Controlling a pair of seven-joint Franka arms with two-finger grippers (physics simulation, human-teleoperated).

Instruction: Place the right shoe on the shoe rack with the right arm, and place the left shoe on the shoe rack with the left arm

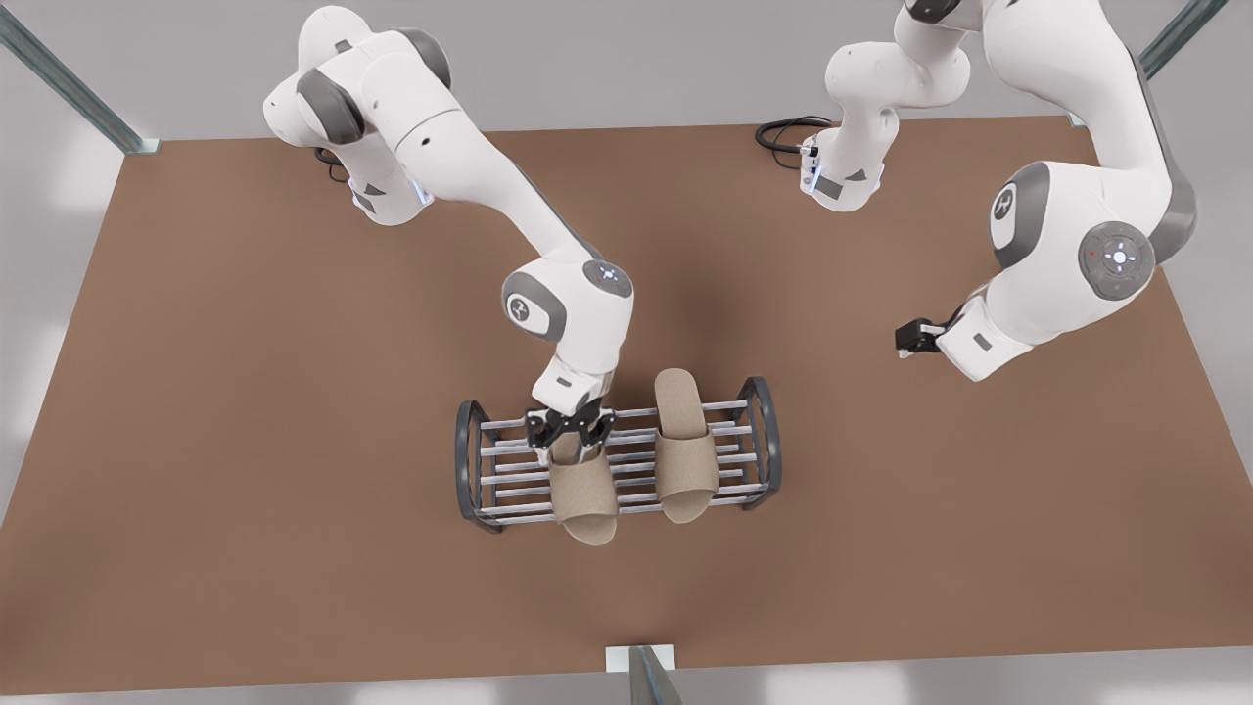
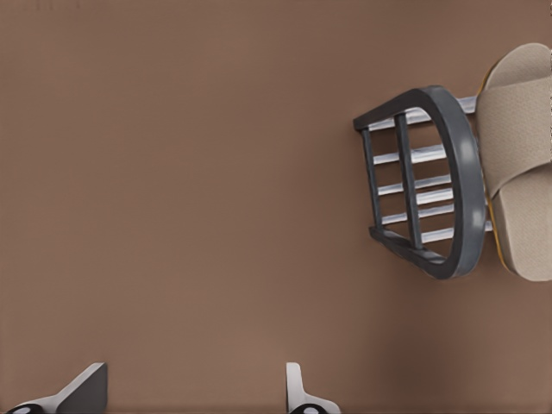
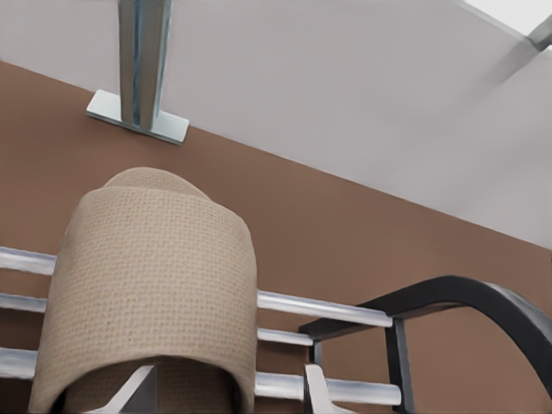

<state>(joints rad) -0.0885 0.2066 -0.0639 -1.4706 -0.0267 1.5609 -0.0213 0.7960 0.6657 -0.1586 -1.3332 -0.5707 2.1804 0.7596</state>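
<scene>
The shoe rack (image 1: 468,460) stands at the middle of the brown table. The left shoe (image 1: 685,450), a beige slipper, lies across its bars toward the front view's right end. The right shoe (image 1: 584,494) lies beside it, toe overhanging the rack's front bar. My right gripper (image 1: 570,431) is at that shoe's heel, open. The right wrist view looks along the right shoe (image 3: 155,276) from behind, with the fingers (image 3: 315,388) low down. My left gripper (image 1: 910,338) waits open, off to the front view's right. Its wrist view takes in the rack's end frame (image 2: 461,181) and the left shoe (image 2: 522,155).
A metal post on a white foot (image 1: 641,661) stands at the table's near edge, also seen ahead of the right gripper as a post (image 3: 138,69). Black cables (image 1: 783,132) lie by the arm base at the back. Bare brown tabletop (image 1: 245,441) surrounds the rack.
</scene>
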